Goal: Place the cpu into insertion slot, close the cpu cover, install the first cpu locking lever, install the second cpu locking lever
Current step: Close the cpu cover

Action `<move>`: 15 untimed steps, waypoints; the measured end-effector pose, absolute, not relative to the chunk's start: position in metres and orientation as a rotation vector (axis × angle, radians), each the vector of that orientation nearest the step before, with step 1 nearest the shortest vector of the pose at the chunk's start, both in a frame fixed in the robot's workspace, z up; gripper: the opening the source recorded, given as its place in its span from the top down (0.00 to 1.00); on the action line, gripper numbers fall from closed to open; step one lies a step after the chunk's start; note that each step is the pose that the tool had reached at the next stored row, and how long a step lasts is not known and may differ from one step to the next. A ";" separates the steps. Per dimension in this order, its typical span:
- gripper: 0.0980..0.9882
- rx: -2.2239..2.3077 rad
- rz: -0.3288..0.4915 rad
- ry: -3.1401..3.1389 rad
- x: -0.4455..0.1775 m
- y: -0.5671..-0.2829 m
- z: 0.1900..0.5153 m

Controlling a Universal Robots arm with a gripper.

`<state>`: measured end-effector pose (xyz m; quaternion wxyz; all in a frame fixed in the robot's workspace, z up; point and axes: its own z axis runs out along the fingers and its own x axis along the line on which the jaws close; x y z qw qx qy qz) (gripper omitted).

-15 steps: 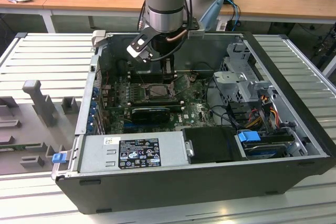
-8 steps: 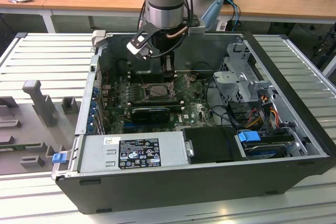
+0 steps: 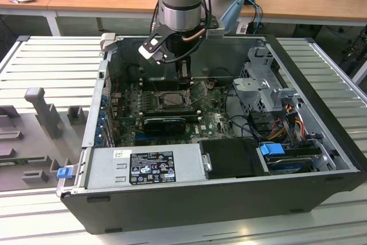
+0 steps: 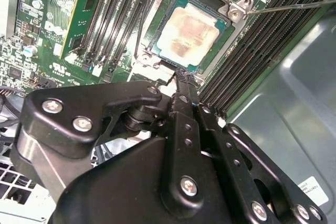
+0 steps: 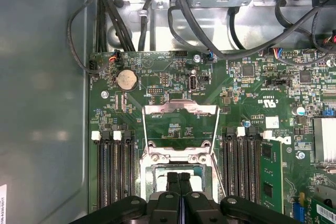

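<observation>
The cpu [image 4: 187,32], a pale silver-beige square, lies flat inside the insertion slot [image 5: 145,167] on the green board. In the first wrist view the cpu cover [image 5: 181,110] is swung open and lies back beyond the socket, with green board showing through its window. Thin wire levers [image 5: 218,137] stand loose along the socket's sides, and one [image 4: 294,6] also crosses the second wrist view. My gripper [image 5: 178,178] hangs just over the socket's near edge, its black fingers [image 4: 181,85] pressed together with nothing between them. The exterior view shows the gripper [image 3: 184,76] low inside the case above the socket [image 3: 171,99].
Black memory slots [image 5: 113,166] flank the socket on both sides. Cables [image 5: 157,14] run along the board's far edge. A long black card [image 3: 165,123], the power supply [image 3: 146,164] and a drive cage [image 3: 269,84] crowd the open case, whose walls [image 3: 94,113] rise around the board.
</observation>
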<state>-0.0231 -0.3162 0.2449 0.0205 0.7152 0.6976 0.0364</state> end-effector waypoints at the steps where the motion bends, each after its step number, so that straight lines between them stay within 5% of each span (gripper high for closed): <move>1: 0.99 2.218 0.113 2.164 -0.023 -0.316 0.245; 15: 0.99 2.218 0.113 2.163 -0.019 -0.316 0.254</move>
